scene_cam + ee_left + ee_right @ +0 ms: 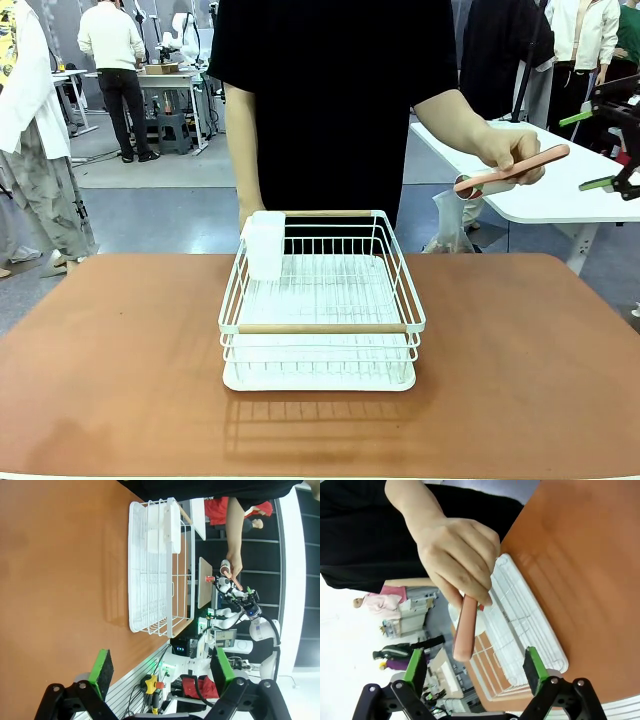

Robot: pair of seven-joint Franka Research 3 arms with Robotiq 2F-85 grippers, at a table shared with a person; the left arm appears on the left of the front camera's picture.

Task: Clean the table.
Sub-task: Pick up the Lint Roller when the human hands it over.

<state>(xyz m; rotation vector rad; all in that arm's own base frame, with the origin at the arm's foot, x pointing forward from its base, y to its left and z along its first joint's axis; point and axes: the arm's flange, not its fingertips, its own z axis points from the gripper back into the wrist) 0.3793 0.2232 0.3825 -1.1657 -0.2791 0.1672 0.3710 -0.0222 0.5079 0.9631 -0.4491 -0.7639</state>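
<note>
The reddish-brown table [120, 370] carries a white wire dish rack [320, 310] at its middle. A person in black stands at the far side, and one hand [510, 150] holds out a pink-handled tool [520, 168] with a round head, off the table's far right. My right gripper [587, 150] hangs open just right of the handle's tip. In the right wrist view the pink handle [465, 630] points down toward the gap of my right gripper [475, 672], untouched by the green pads. My left gripper [162, 672] is open and empty above the table [60, 580].
A white cup holder [265, 245] hangs on the rack's far left corner. A white-topped table [540, 200] stands behind on the right, under the held tool. Other people stand farther back. The tabletop around the rack is bare.
</note>
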